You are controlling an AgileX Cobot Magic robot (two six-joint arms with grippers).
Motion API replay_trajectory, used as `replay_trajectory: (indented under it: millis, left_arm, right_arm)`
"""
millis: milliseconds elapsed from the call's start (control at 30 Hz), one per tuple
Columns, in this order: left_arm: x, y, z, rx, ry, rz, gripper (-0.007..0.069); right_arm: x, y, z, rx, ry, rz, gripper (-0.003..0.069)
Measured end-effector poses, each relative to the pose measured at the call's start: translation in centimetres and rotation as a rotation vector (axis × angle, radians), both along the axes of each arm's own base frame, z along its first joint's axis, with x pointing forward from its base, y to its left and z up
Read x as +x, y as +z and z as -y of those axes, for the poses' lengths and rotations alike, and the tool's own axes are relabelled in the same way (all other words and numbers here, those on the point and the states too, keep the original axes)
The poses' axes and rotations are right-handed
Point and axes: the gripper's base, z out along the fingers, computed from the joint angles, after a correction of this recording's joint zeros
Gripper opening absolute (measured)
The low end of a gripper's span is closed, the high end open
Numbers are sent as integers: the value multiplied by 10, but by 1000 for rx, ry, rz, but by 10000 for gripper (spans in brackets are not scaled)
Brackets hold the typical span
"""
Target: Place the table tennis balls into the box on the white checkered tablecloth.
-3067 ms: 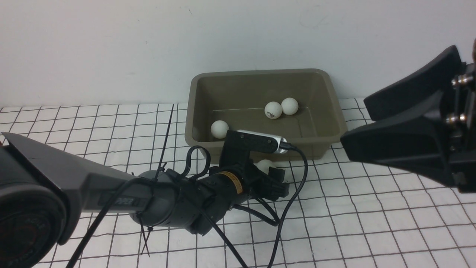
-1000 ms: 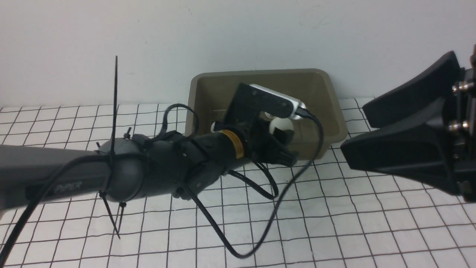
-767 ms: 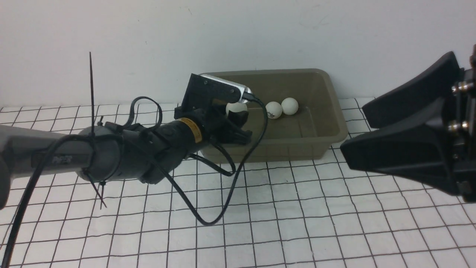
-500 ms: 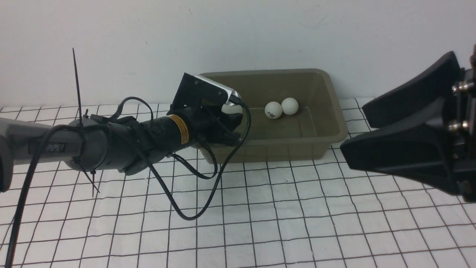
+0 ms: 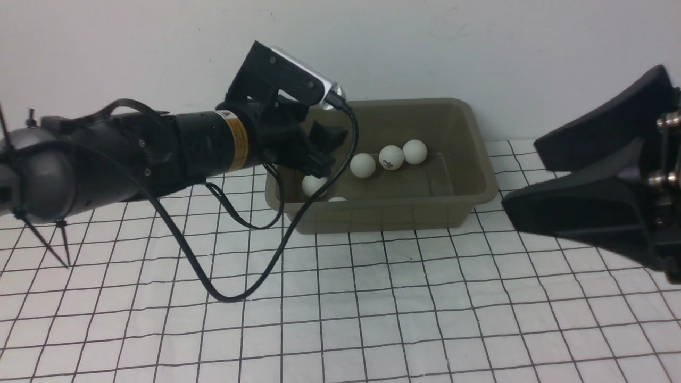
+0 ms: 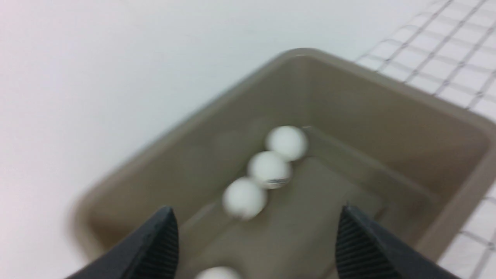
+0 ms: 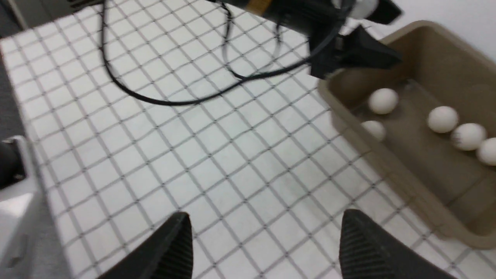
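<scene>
Front view, left pincer (image 5: 325,151): I see its fingers apart with nothing in them, hanging above one end of the box (image 5: 404,215).
Front view, box: the olive-brown tub sits on the white checkered tablecloth (image 5: 425,298), directly under that pincer and stretching on past its tips.
Front view, table tennis balls (image 5: 362,165): I count five, all inside the box. Two lie just below the left pincer, and three sit in a close row further out beyond its tips.
Front view, right pincer (image 5: 521,171): its fingers are spread and hold nothing. The box is ahead of its tips, apart from them.
Left wrist view, fingers (image 6: 159,248): parted. Between them I look down into the box, with the row of three balls ahead and a fourth closer in. The picture is blurred.
Right wrist view, right pincer: its fingers are apart above the cloth. The box with all five balls lies ahead of them, off to one side.
</scene>
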Motion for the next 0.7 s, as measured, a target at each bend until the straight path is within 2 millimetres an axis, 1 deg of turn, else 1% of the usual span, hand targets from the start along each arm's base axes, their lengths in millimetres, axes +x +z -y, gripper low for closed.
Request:
replay_trajectory:
  millis: [100, 167, 200, 233, 267, 300, 333, 400, 467, 500, 567, 667, 700]
  left_arm:
    - [-9, 23, -11, 56, 66, 45, 490]
    - [-16, 41, -18, 43, 115, 65, 490]
    - [-19, 47, -19, 37, 124, 74, 490]
    - [-22, 54, -21, 35, 126, 89, 490]
    - [-24, 57, -22, 33, 126, 93, 490]
    - [-26, 60, -23, 33, 126, 99, 490]
    - [-28, 62, -23, 30, 127, 101, 490]
    - [-30, 65, -24, 27, 129, 102, 490]
    - [-31, 65, -24, 10, 137, 87, 490]
    - [-31, 65, -24, 7, 139, 83, 490]
    - [-31, 65, -24, 1, 142, 77, 490]
    - [-31, 65, -24, -6, 145, 72, 490]
    - [-31, 65, -24, -6, 143, 72, 490]
  right_arm:
    - [-14, 11, 22, -73, -94, 144, 462]
    - [-34, 22, 42, -73, -181, 222, 462]
    - [-45, 27, 52, -66, -223, 257, 462]
    - [-64, 32, 67, -52, -282, 305, 462]
    - [-78, 35, 78, -34, -317, 337, 462]
    - [-96, 36, 90, -5, -353, 380, 462]
    - [-107, 33, 97, 16, -379, 396, 462]
    - [-126, 16, 111, 51, -423, 434, 462]
    - [-134, 1, 117, 86, -447, 474, 462]
    - [-133, -24, 117, 87, -452, 474, 462]
    - [-129, -60, 114, 133, -456, 524, 462]
    - [-119, -95, 108, 177, -447, 572, 462]
    - [-114, -109, 105, 178, -443, 577, 462]
